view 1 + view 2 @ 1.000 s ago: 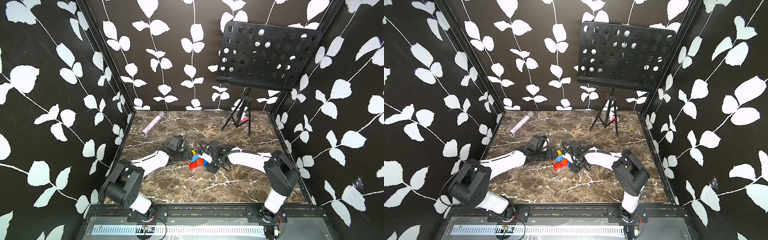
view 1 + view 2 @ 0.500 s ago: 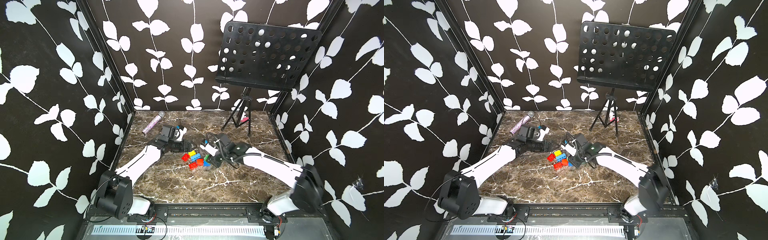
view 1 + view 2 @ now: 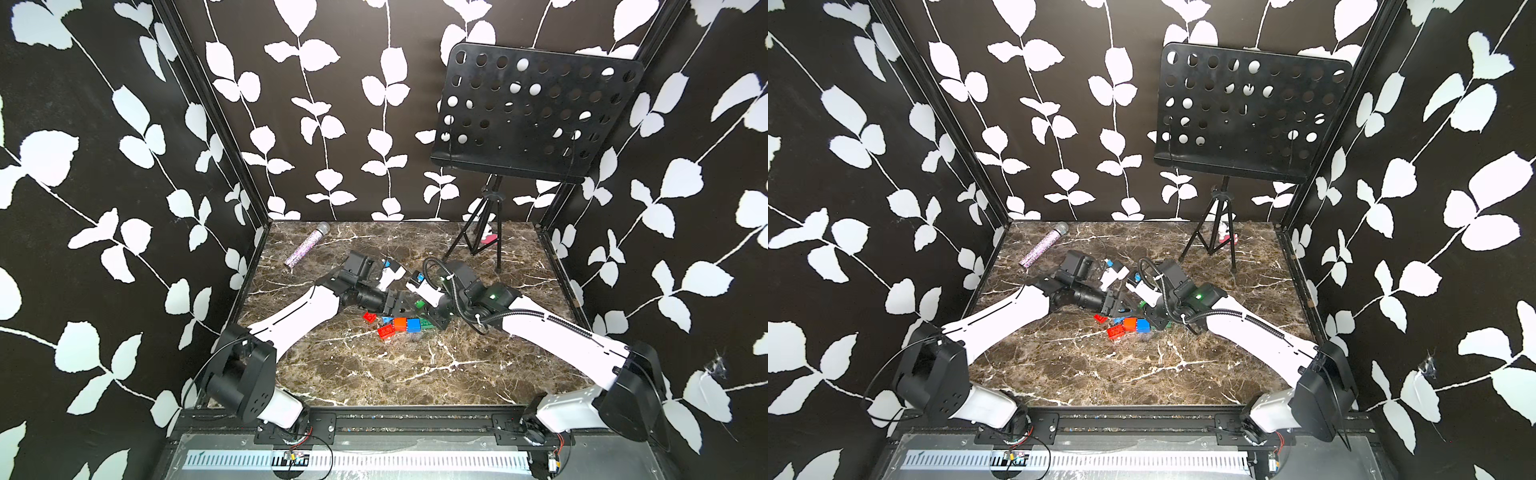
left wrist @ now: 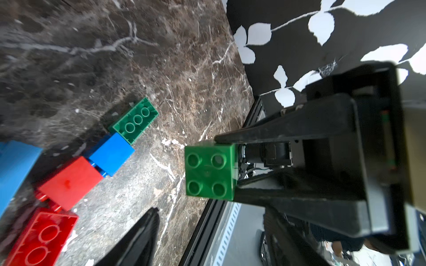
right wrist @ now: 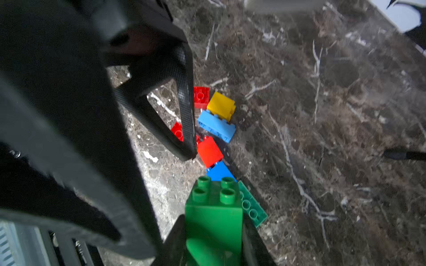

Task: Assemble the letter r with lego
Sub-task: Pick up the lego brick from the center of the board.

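the near half of the marble table (image 3: pixel 374 374) is lying open. the brick cluster (image 3: pixel 400 324) is crowding the middle, with the left gripper (image 3: pixel 399 306) and the right gripper (image 4: pixel 227 169) (gripping a green brick (image 4: pixel 211 170)) hanging close over it, while the music stand (image 3: pixel 532 112) and microphone (image 3: pixel 305 249) are blocking the far side.

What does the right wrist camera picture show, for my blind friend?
The right gripper clamps a chunky green plastic brick above a brown marble table. Below lie a red brick, yellow brick, light blue brick, orange brick, blue brick and long dark green brick, beside the open left gripper.
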You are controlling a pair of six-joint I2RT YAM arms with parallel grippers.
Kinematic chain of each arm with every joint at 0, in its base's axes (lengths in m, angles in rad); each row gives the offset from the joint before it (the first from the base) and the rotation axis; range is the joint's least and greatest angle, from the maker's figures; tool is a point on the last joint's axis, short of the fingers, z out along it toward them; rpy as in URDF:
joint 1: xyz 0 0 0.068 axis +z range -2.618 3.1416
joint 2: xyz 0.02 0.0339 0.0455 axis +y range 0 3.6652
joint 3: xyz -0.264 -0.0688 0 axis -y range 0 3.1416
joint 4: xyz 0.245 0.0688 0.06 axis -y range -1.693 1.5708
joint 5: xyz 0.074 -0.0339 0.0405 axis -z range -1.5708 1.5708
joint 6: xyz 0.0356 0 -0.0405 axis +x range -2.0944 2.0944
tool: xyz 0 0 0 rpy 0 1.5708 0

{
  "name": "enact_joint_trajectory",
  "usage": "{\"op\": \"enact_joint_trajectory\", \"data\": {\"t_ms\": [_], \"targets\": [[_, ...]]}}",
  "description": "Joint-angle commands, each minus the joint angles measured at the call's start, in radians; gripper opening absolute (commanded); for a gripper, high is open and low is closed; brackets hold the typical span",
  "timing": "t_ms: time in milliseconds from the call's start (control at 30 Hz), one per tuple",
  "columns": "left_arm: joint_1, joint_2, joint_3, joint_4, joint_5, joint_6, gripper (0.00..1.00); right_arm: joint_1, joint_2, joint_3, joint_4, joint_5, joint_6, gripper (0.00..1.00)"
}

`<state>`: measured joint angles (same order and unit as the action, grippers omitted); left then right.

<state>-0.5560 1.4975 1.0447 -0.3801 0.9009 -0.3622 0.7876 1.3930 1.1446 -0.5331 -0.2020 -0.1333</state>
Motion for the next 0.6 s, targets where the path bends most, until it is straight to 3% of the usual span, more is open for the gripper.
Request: {"op": "enact_joint_trajectory", "data": {"t_ms": [0,267,433,567], "targets": [[-0.002,0.018,0.018,0.015,0.022,-0.001,0.73,0.002,-0.012,0.027,0.022,-0.042,-0.018,0.29],[-0.003,0.043,0.032,0.099,0.036,-0.049,0.73,0.008,-0.019,0.020,0.007,-0.067,-0.023,0.29],[-0.014,0.057,0.020,0.264,0.142,-0.151,0.69,0.010,-0.027,0.010,0.016,-0.057,-0.020,0.29],[-0.033,0.063,0.029,0.262,0.195,-0.140,0.68,0.010,-0.042,0.005,0.033,-0.043,-0.019,0.29]]}}
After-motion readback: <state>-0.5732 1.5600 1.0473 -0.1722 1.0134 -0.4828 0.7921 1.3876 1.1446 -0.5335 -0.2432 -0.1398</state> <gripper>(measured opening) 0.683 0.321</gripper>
